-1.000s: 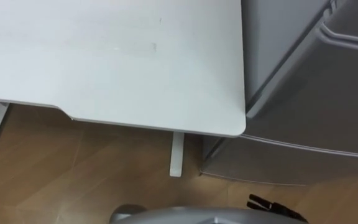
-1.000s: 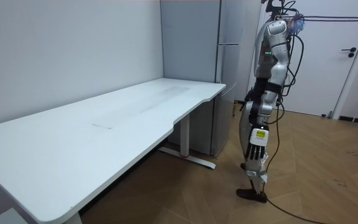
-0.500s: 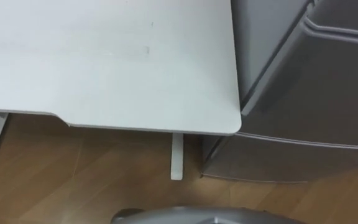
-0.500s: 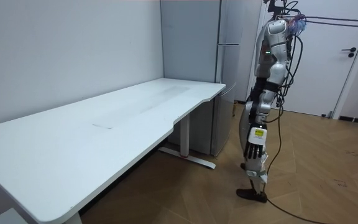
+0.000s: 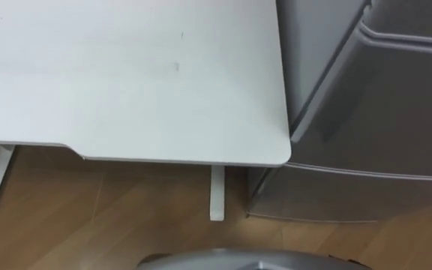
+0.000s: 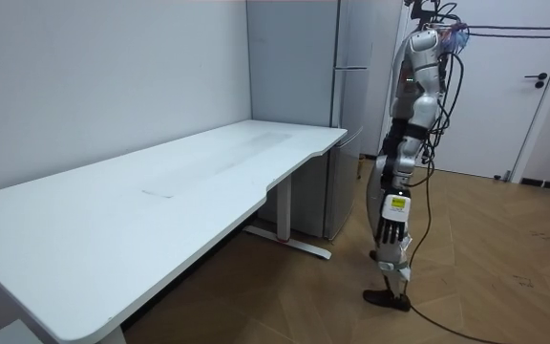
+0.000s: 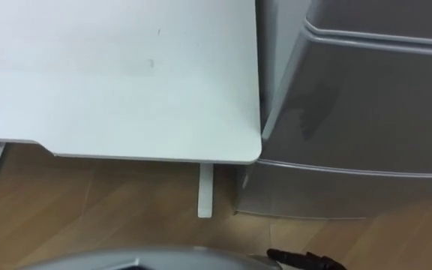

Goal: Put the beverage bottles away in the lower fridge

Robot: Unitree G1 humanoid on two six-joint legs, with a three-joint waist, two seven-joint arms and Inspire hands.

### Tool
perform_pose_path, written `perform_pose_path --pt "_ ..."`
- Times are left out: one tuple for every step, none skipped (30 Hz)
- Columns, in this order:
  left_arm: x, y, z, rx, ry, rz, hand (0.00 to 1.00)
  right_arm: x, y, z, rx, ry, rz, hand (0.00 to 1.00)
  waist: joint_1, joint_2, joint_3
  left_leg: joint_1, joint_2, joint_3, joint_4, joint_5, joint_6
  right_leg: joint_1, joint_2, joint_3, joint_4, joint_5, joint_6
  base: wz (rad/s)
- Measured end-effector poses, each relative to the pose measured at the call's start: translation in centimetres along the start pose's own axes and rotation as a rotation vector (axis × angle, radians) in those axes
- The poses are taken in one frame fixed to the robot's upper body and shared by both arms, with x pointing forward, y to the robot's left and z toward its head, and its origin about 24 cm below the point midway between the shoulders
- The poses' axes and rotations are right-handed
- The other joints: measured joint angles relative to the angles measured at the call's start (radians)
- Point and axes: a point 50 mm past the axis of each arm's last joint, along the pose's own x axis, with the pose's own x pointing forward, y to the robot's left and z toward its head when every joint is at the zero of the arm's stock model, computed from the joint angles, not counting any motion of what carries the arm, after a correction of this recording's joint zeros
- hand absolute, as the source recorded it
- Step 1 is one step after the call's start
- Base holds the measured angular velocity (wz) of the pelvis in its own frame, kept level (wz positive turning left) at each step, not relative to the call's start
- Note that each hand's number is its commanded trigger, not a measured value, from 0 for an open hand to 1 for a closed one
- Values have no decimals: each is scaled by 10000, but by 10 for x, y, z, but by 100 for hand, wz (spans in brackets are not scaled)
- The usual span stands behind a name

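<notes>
A grey fridge [image 5: 381, 112] stands at the right with its doors shut, its lowest door [image 5: 351, 196] close to the floor. In the room view I stand in front of the fridge [image 6: 347, 143], at the corner of the white table [image 6: 160, 201]. My left hand [image 6: 391, 225] hangs at my side with straight, relaxed fingers and holds nothing. Dark fingers of my right hand [image 7: 302, 260] show at the bottom edge of the right eye view, before the fridge's base [image 7: 336, 193].
The white table [image 5: 126, 75] butts against the fridge's left side, its rounded corner [image 5: 282, 154] near the door. A white table leg [image 5: 216, 191] stands on the wooden floor [image 5: 88, 217]. A white room door [image 6: 533, 86] lies behind me.
The eye view has shifted slightly, so the table and fridge sit a little differently in the picture. The dark fingers at the left eye view's bottom edge have slid lower and only just show.
</notes>
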Motion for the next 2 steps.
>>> perform_pose_path --pt "0 0 0 30 -18 -1 0 1 2 0 -18 -7 28 0 11 3 -2 7 0 -21 2 0 0 30 0 -31 -2 0 0 8" --pt "0 0 0 91 -30 -2 0 1 3 0 -32 -2 56 0 21 7 -4 11 0 -28 3 0 0 42 0 -46 -2 1 0 5"
